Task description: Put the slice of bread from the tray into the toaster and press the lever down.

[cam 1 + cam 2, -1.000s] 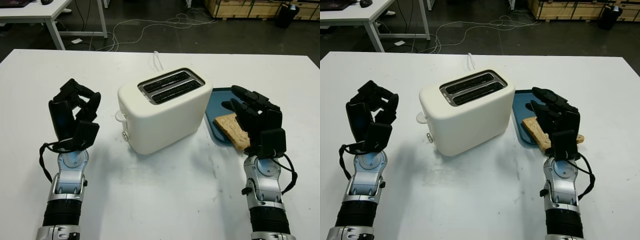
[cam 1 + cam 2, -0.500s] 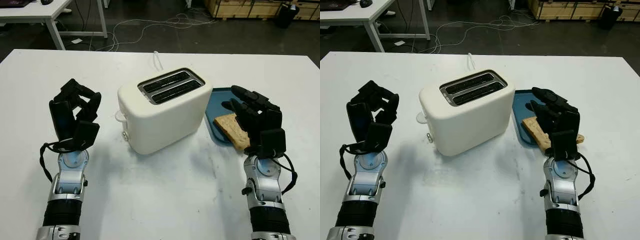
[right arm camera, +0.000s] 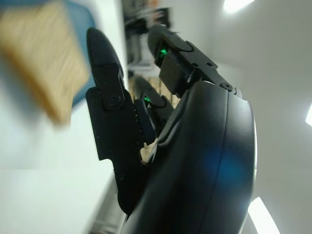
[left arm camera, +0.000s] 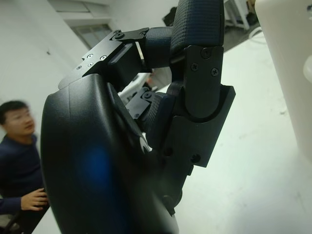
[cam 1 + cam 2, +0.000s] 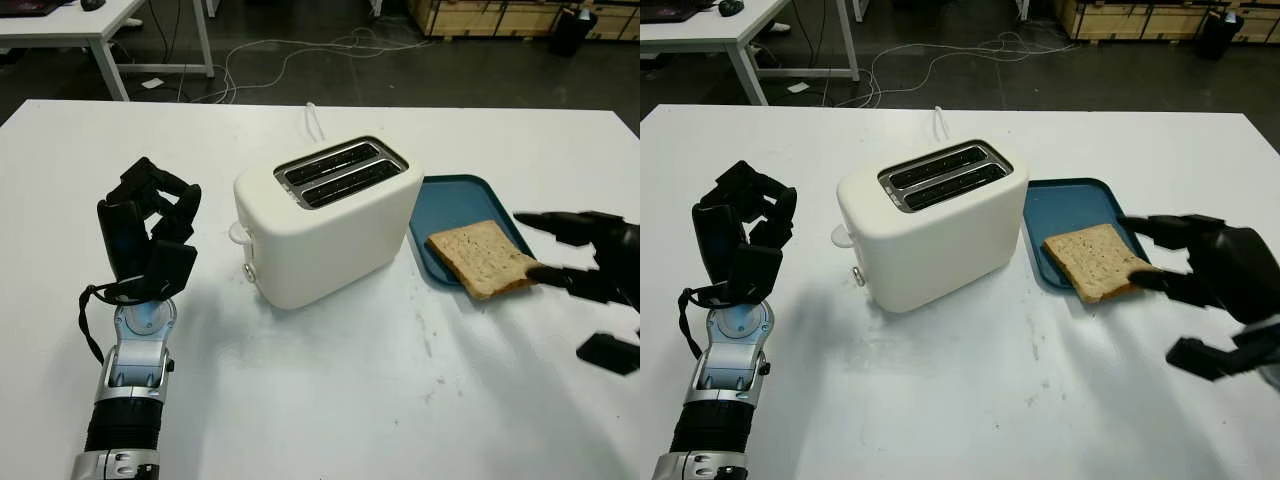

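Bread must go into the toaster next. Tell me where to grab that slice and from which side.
Grip the slice of bread by its near-right corner, which overhangs the blue tray's rim, probably the only edge a finger can get under. Come from the right, where the open right hand is beside it.

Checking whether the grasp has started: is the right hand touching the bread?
Cannot tell. In the right eye view the right hand has a fingertip at the bread's right corner, neither contact nor gap plain.

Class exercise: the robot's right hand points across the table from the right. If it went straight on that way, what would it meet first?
Most likely the slice of bread on the blue tray: the open right hand points at its right edge, fingertips close by, though height is unclear.
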Motion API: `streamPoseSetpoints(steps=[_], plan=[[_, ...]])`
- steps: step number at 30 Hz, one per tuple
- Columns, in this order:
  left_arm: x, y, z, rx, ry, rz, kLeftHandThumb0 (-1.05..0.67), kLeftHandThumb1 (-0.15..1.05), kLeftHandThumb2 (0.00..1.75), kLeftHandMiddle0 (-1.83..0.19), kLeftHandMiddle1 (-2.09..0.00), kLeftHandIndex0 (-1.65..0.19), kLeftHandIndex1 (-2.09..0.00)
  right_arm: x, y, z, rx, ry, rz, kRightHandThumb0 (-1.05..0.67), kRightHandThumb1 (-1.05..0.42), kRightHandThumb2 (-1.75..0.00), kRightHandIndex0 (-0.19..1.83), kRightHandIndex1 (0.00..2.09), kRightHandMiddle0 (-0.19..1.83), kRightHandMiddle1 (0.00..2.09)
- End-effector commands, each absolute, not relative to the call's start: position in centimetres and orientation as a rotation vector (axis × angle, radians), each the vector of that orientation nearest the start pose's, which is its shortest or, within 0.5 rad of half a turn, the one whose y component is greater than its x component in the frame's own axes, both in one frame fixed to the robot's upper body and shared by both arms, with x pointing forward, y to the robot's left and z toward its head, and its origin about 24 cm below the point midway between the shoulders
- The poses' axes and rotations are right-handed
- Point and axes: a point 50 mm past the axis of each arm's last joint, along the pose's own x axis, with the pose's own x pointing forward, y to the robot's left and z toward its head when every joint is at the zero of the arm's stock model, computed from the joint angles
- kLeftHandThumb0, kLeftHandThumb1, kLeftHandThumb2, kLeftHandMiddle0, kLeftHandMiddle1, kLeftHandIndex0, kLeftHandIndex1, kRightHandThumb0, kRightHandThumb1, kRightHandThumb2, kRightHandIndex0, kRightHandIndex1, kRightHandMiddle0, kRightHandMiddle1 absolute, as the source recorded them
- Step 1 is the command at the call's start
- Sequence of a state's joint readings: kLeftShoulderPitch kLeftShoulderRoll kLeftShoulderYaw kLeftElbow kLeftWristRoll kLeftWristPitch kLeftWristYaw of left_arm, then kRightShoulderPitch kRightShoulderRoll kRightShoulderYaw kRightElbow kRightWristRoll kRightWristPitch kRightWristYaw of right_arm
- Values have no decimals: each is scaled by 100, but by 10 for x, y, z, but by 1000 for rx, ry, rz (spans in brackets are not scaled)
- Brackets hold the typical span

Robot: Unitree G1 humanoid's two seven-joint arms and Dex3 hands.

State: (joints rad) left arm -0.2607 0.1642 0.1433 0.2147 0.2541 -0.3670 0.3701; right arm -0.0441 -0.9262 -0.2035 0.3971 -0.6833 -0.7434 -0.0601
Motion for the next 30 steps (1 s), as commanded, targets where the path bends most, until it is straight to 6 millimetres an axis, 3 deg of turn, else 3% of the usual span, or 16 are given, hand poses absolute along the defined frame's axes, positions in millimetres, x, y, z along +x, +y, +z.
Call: streamPoseSetpoints(steps=[1,5,10,20,30], plan=[[292,206,112,319,-503,389,-97,92,34,-97,-163,-82,-148,239,-329,128,-1628,-230,275,-80,-81,0,15,0,16,0],[292,207,113,330,-510,397,-96,92,35,-97,-165,-82,-151,238,-328,136,-1771,-174,316,-86,-79,0,1,0,1,0],[292,207,113,318,-512,395,-97,92,35,-97,-165,-82,-153,243,-321,125,-1836,-170,310,-76,-79,-1,0,0,0,0],[291,207,112,322,-510,392,-97,92,35,-97,-166,-82,-153,248,-319,68,-1634,-247,258,-47,-86,-2,2,1,2,1],[291,208,112,322,-512,393,-96,92,35,-96,-166,-81,-152,250,-313,39,-1484,-277,219,-39,-91,-2,24,10,23,6]])
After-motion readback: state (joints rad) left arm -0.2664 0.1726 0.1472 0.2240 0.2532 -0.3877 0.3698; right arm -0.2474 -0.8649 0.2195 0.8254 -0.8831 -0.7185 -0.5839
